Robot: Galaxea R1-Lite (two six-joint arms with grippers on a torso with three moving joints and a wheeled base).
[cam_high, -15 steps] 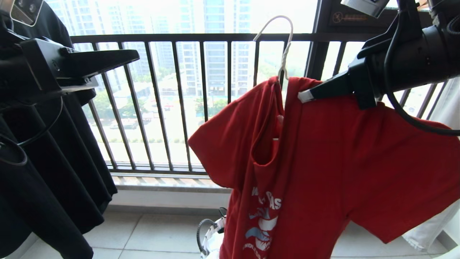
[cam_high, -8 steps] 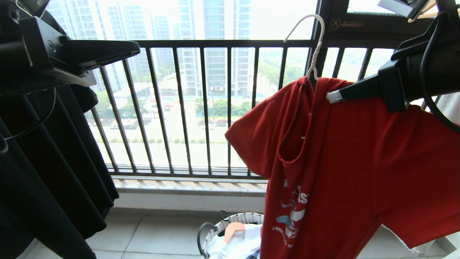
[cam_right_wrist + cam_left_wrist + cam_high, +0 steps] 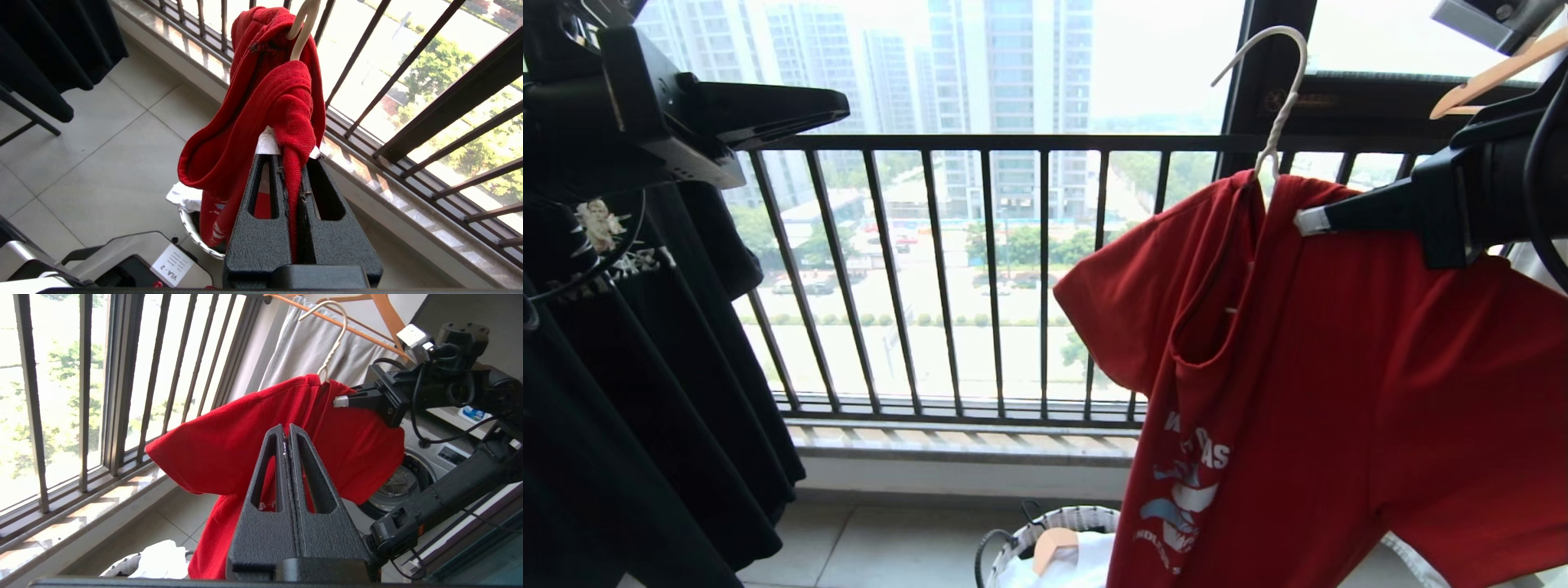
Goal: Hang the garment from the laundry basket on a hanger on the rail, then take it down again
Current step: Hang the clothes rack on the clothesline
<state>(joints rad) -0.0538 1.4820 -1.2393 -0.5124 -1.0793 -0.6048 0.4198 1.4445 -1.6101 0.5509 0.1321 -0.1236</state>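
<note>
- Closest in, the right end effector (image 3: 292, 171) is clamped shut on a fold of the garment (image 3: 1339, 392) at its shoulder, just beside the collar; pinching there probably traps the wire underneath, so shirt and hanger (image 3: 1270, 106) travel as one.
- Held this way, the red T-shirt hangs free in the air with its chest lettering low down, and the hanger's twisted neck rises out of the collar with its hook open and catching on nothing.
- That bare hook suggests the load is in transit, carried rather than hung; the rail is not clearly in view, so I cannot tell how near it is.
- Off to the other side, the left end effector (image 3: 288, 435) is closed on nothing, raised well apart from the shirt, likely kept clear so it cannot snag.
- Below, the laundry basket (image 3: 1062, 518) sits on the floor with white cloth inside.
- Farthest back, the window railing (image 3: 980, 143) spans the view.
</note>
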